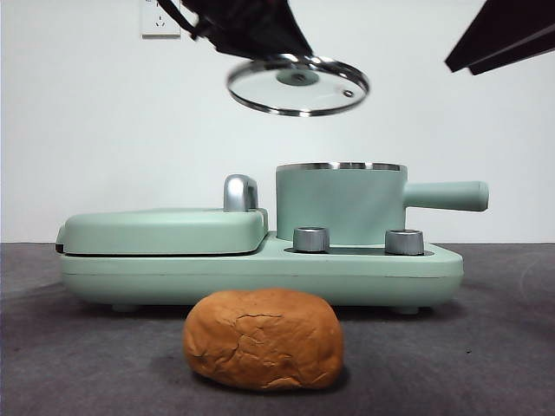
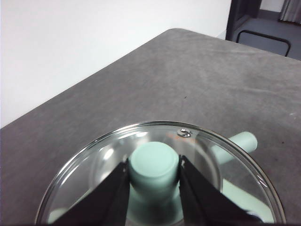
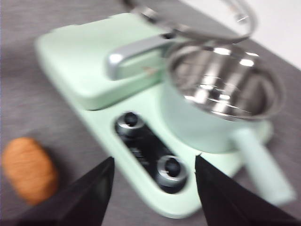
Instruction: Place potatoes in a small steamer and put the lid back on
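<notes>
Glass lid [image 1: 298,85], steel-rimmed, hangs tilted above the small steamer [image 1: 340,204], knob clamped by left gripper [image 2: 154,176]; right gripper [image 3: 154,181] gapes empty.

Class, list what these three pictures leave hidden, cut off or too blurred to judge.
- Front view: the small steamer stands at eye level, so its wall hides the inside.
- Left wrist view: the lid is cut off by the edge; the left gripper covers the knob's sides.
- Right wrist view: motion blur smears the bread roll and the dials' markings.
- Right gripper: only jaw tips show.
</notes>
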